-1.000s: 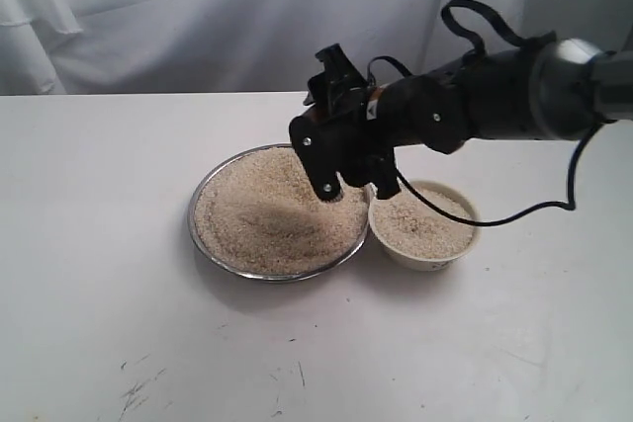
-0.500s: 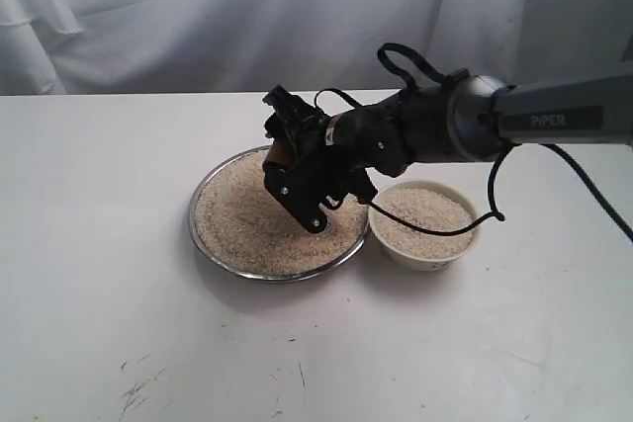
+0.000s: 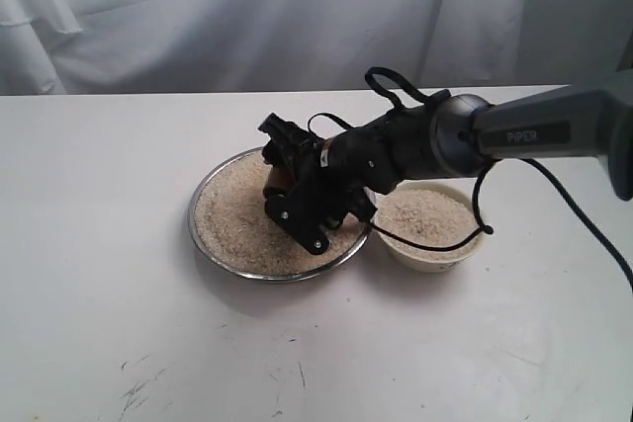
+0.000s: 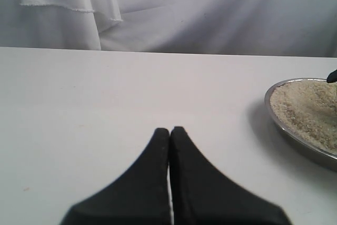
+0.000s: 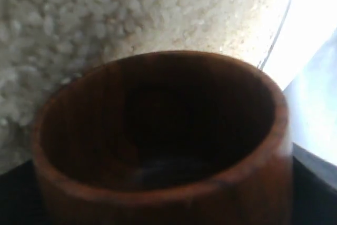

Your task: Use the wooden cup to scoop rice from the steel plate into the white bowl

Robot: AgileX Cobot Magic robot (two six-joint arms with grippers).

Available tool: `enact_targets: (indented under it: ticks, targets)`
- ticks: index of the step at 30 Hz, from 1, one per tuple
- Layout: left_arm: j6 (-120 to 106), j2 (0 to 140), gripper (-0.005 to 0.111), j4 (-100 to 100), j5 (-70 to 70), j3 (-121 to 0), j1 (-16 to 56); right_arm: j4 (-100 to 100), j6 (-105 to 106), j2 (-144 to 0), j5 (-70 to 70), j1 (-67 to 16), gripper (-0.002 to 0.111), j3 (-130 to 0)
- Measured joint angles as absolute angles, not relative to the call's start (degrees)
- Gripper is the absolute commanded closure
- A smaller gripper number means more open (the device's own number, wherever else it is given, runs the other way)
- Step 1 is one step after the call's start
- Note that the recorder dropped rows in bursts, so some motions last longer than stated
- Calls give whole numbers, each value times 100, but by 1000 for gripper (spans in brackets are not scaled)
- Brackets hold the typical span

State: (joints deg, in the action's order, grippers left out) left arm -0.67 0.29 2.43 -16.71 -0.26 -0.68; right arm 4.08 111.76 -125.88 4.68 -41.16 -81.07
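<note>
My right pincer has its 2 jaws spread wide and clamped on the wooden cup. The cup hangs low over the rice in the steel plate, tipped mouth-first toward the heap. In my wrist view the wooden cup looks dark and empty inside, with grains just beyond its lip.

I see 3 risks here. If I dig too steeply, the lip may hit metal under the rice and shove the plate across the counter. It could then knock the white bowl, which sits just beside it. If I sweep too flat toward the thin rim, I may plough grains over the edge. The polished wood may also twist in my grip once it is loaded, spilling on the way across. The bowl already looks well filled, so a heaped pour could overflow.

My left pincer is closed on nothing, well apart from all this.
</note>
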Motion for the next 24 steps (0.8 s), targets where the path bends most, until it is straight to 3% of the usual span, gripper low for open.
enact_targets:
  ticks: [11,24]
  targets:
    - [-67,29,107,243,-1671,-26,-68,258,11388,-12969,211,-4175,108,-8769]
    - [-67,29,107,243,-1671,-26,-68,-662,11559,-13237,1692,-4323,108,-9244]
